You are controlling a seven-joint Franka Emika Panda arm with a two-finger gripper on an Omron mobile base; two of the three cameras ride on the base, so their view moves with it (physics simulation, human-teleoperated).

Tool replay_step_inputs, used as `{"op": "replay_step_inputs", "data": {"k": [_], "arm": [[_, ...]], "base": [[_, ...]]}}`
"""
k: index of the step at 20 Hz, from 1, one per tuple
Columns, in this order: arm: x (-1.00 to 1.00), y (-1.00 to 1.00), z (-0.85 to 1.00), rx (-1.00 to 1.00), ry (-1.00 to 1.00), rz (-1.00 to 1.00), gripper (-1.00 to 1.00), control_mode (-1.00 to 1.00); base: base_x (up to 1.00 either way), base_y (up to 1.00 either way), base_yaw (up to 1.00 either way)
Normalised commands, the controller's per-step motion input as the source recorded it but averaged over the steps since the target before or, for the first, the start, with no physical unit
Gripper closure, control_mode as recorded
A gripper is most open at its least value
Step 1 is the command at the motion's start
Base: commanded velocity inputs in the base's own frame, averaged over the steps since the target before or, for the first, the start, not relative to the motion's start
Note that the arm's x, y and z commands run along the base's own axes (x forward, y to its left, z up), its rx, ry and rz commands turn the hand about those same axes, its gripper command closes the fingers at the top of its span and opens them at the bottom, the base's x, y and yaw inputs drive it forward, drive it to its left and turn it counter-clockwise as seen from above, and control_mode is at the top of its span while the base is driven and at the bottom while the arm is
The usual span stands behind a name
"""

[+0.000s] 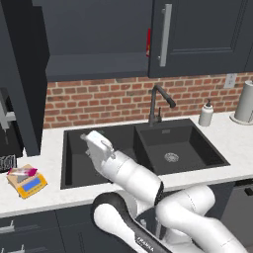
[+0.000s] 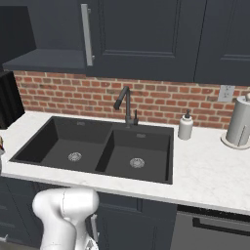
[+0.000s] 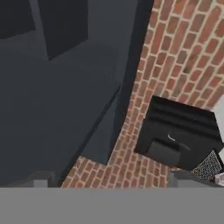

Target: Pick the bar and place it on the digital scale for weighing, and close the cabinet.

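The cabinet [image 1: 94,37] door [image 1: 22,74], left of the sink [image 1: 143,150], is rigid and heavy-swinging; push its broad face. The gripper [image 1: 96,143] hangs above the sink's left basin, fingers spread, empty. Left of the sink, the light, slippery bar [image 1: 22,172] lies on the digital scale [image 1: 27,182].

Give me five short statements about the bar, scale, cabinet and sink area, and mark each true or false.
1. The bar lies on the scale. True.
2. The scale sits inside the sink. False: it sits on the counter, left of the sink.
3. A cabinet door stands open at the left. True.
4. The soap bottle stands left of the faucet. False: it stands to the right.
5. The gripper holds the bar. False: its jaws are open and empty.
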Motion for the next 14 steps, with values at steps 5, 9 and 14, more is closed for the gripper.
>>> {"op": "replay_step_inputs", "data": {"k": [5, 9, 14], "arm": [[0.0, 0.25, 0.0, 0.65, 0.06, 0.35, -1.0, -1.0], [0.1, 0.07, 0.0, 0.69, 0.12, 0.4, -1.0, -1.0], [0.1, -0.02, -0.15, 0.68, 0.1, 0.42, -1.0, -1.0]], "base": [[0.0, 0.0, 0.0], [0.0, 0.0, 0.0], [0.0, 0.0, 0.0]]}}
